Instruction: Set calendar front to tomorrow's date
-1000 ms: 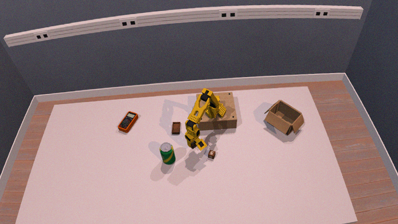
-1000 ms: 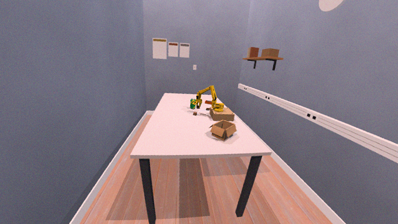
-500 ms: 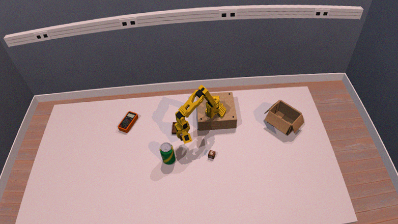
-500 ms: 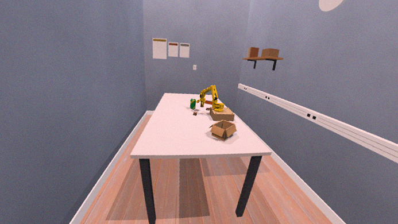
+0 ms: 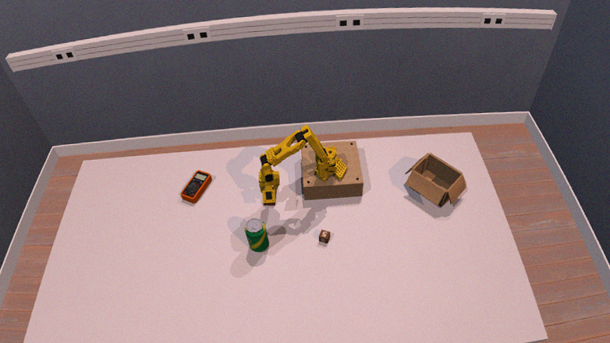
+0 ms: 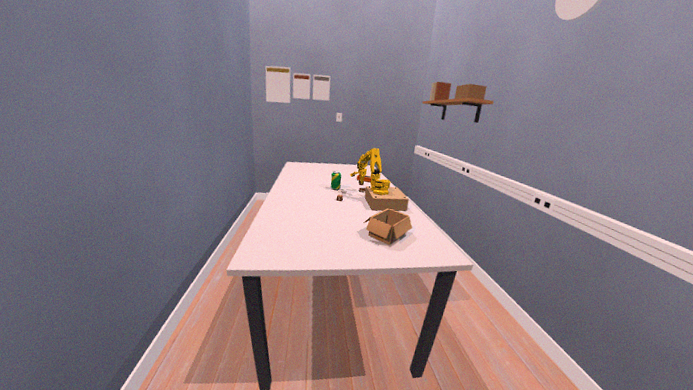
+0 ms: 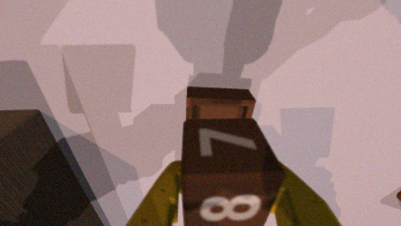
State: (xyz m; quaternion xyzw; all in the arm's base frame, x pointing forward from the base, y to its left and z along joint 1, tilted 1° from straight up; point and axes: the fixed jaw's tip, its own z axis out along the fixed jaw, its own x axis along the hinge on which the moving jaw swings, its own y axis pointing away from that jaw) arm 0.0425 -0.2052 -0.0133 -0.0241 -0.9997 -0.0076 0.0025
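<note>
My gripper (image 7: 228, 200) is shut on a dark brown date cube (image 7: 225, 169). The cube's upper face shows a white 7 and the face toward the camera shows an 8. Just beyond the cube in the wrist view lies the small brown calendar tray (image 7: 220, 103) on the table, below and ahead of the held cube. From above, the gripper (image 5: 268, 195) hangs left of the arm's base and covers the tray. The second date cube (image 5: 324, 236) sits loose on the table to the front right, apart from the tray; it also shows in the side view (image 6: 340, 197).
The arm stands on a wooden block (image 5: 331, 170), whose corner shows in the wrist view (image 7: 27, 169). A green can (image 5: 256, 234) stands in front of the gripper. An orange multimeter (image 5: 196, 185) lies to the left. An open cardboard box (image 5: 435, 179) lies at the right.
</note>
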